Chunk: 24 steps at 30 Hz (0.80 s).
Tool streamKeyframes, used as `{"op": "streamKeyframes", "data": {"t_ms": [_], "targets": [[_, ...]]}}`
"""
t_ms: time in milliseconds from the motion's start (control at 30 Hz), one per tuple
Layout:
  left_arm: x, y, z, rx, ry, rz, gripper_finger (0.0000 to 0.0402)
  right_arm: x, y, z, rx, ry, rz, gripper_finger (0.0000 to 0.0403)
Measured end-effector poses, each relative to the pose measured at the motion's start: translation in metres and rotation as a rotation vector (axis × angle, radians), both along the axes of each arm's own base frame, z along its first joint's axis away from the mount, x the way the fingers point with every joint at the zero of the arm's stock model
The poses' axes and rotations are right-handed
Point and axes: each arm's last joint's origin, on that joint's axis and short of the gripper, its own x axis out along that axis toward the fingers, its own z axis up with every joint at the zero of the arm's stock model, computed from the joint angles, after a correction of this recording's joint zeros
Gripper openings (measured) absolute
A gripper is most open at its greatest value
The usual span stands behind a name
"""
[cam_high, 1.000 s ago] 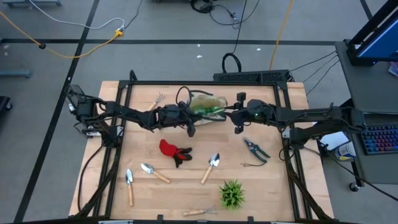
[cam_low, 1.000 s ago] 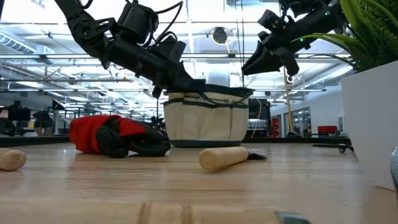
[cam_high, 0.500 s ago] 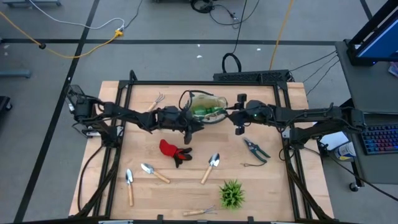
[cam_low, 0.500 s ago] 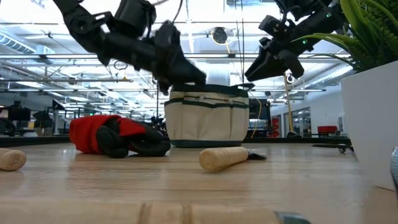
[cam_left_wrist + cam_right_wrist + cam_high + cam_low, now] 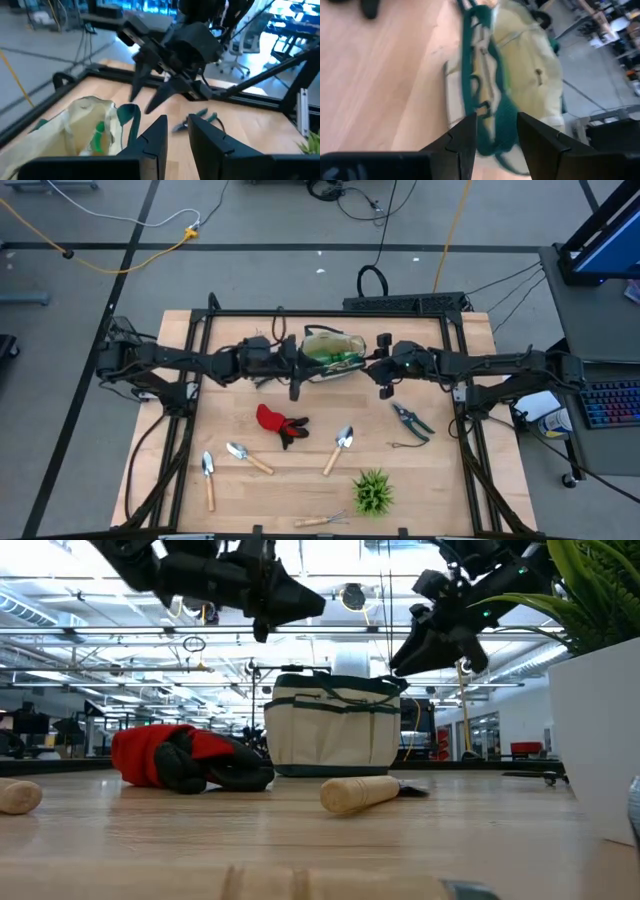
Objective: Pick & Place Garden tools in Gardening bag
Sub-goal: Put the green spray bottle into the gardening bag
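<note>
Left claw (image 5: 293, 388), slightly spread and seemingly empty, hovers just beside gardening bag (image 5: 333, 350); right claw (image 5: 386, 389) likewise.

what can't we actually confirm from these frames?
- Gardening bag contents: high view shows only a green shape inside; too small to identify.
- Left gripper: fingers apart, nothing between them.
- Right gripper: bag's green trim shows between the fingers; motion blur hides any contact.
- Pruning shears: low view shows only an edge-on dark strip.
</note>
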Motion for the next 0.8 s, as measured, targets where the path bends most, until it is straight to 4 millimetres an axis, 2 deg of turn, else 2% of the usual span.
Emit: {"op": "streamKeyframes", "data": {"t_ms": [133, 200, 367, 500, 633, 800], "targets": [[0.012, 0.002, 0.010, 0.013, 0.138, -0.012, 0.0081, 0.002, -0.003, -0.003, -0.006, 0.001, -0.005, 0.0133], [0.018, 0.006, 0.023, 0.051, 0.182, 0.006, 0.0081, 0.002, -0.004, -0.003, -0.014, 0.006, -0.003, 0.0132], [0.027, 0.032, 0.053, 0.104, 0.317, 0.124, 0.0081, 0.003, -0.008, 0.000, -0.022, -0.025, -0.016, 0.0132], [0.042, 0.054, 0.062, 0.131, 0.405, 0.134, 0.0057, 0.002, -0.012, 0.001, -0.023, -0.034, -0.031, 0.0132], [0.063, 0.074, 0.053, 0.130, 0.514, 0.075, 0.0009, 0.001, -0.015, 0.001, -0.019, -0.035, -0.045, 0.0132], [0.090, 0.093, 0.032, 0.099, 0.601, 0.033, 0.0006, 0.001, -0.015, 0.001, -0.024, -0.034, -0.042, 0.0132]]}}
